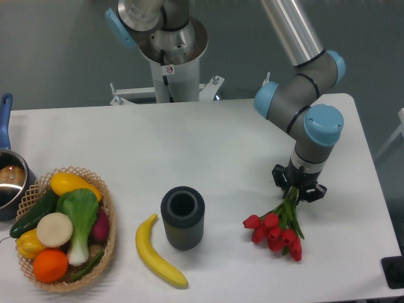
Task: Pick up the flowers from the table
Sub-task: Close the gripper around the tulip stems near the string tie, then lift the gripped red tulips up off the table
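Fixed camera, looking down on the white worktop (208, 139).

Arm reached in from the far side, elbow joints grey with blue caps. The tool (294, 192) pointed straight down at the right part of the worktop, its black body directly over the stem end of the flowers (276, 232). Green stems ran up into the tool and seemed pinched there, with the black fingers visible on either side, closed around them.

Flowers: a small bunch of red tulips, heads fanned out toward the near side, just below the tool. The red heads looked to be on or close to the worktop surface; could not tell whether they touched it.

Left of the flowers, apart from them, a dark ribbed cylindrical cup (182, 217) stood upright, open at the top. Just left of the cup lay a yellow banana (158, 254), curved.

Near left corner: a woven basket (108, 243) filled with toy fruit and vegetables. Beside it at the left edge, a pot (7, 183) with a blue handle.
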Robot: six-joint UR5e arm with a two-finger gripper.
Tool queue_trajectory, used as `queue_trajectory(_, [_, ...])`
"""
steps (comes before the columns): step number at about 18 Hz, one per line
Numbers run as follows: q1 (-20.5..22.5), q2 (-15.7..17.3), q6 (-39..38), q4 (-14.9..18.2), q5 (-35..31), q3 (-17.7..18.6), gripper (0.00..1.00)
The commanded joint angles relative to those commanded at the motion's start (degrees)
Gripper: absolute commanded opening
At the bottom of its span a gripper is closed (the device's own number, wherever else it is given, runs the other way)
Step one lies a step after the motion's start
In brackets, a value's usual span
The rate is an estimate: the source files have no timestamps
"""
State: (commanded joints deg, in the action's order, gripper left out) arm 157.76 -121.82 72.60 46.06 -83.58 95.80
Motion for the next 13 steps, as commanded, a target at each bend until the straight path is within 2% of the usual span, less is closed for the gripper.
queue_trajectory(3, [0.00, 0.09, -1.14, 0.00, 0.00, 0.00, 0.34])
queue_trajectory(5, [-0.09, 0.09, -2.45, 0.00, 0.00, 0.00, 0.23])
queue_trajectory(13, [-0.35, 1.32, -2.90, -0.09, 0.00, -0.70, 0.22])
